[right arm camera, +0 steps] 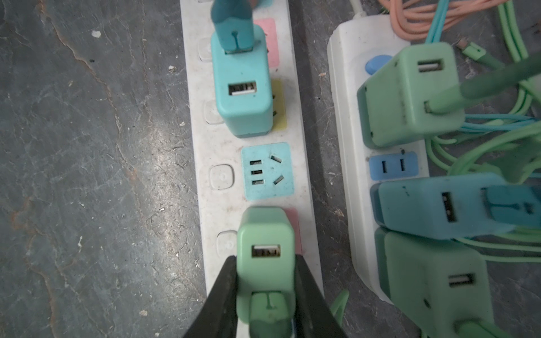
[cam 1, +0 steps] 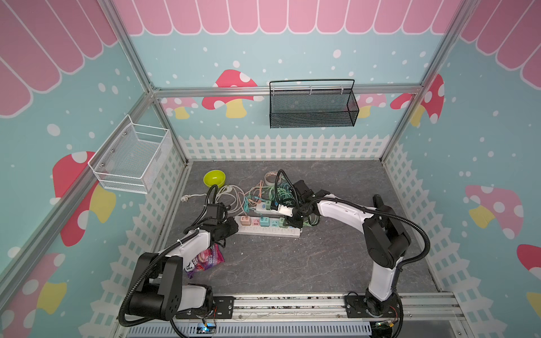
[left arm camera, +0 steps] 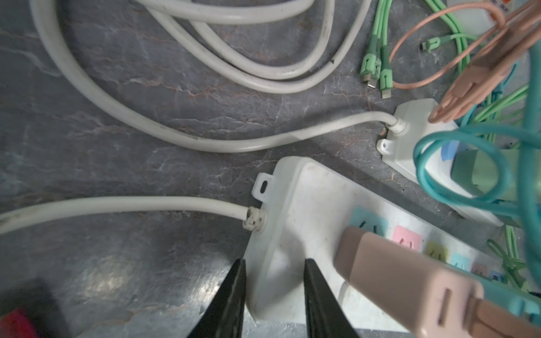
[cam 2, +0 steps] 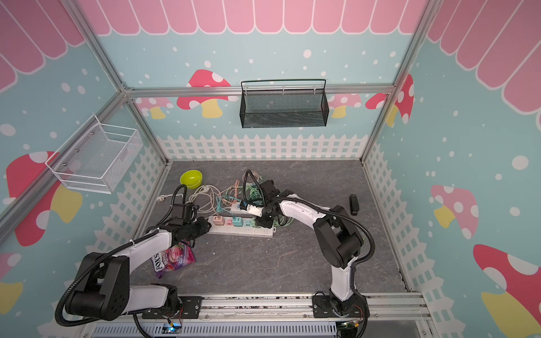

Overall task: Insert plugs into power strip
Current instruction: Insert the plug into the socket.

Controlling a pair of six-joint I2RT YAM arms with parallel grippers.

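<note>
In the right wrist view the mint green plug [right arm camera: 265,243] covers its own socket, so how deep its prongs sit cannot be told, and the picture's edge cuts off its cable. In the left wrist view the salmon plug [left arm camera: 395,278] is blurred and cropped at the corner; in both top views the snack bag [cam 1: 207,259] lies partly hidden under the left arm.
</note>
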